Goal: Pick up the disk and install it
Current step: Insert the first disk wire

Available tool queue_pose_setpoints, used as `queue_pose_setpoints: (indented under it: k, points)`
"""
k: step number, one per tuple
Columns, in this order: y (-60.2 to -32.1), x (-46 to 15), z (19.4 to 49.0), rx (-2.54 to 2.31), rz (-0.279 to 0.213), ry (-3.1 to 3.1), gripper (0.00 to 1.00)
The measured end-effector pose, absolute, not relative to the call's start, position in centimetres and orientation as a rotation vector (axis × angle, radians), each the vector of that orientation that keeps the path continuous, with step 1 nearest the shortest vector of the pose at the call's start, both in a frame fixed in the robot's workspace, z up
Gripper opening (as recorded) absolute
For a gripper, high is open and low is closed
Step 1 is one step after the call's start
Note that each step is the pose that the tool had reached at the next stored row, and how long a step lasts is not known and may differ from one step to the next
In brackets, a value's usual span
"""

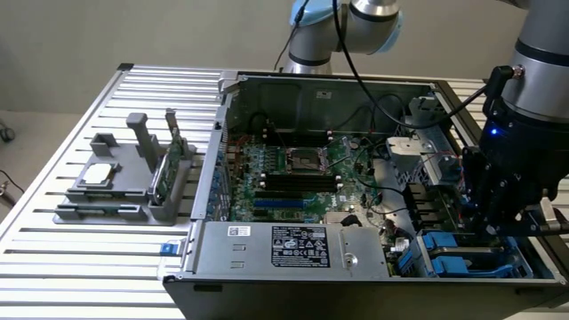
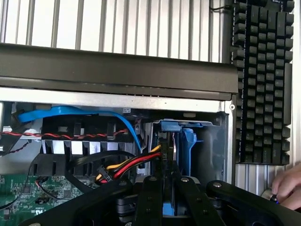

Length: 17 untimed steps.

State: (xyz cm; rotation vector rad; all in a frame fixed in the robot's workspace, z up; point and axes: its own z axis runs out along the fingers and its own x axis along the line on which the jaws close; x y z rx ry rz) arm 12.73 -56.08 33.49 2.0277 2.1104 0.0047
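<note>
The gripper (image 2: 164, 188), nearly closed, grips the disk (image 2: 186, 150) edge-on in its blue carrier, inside the computer case's (image 1: 356, 283) drive bay. The power-supply label's (image 1: 300, 245) text is unreadable.

Exterior view: high, oblique, moderate distance, looking down over open black desktop computer case (image 1: 356, 193) on slatted aluminium table (image 1: 53, 267). Wrist view: close, looking past the arm's linkage into blue plastic drive bay (image 2: 181, 141). Shared: that bay (image 1: 462, 257), case wall.
</note>
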Motion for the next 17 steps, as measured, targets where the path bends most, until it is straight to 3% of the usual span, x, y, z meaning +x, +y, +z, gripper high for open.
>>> queue_pose_setpoints:
  k: [17]
  points:
    - [-56.07, 13.46, 33.84, 2.075, -0.072, 2.172, 0.17]
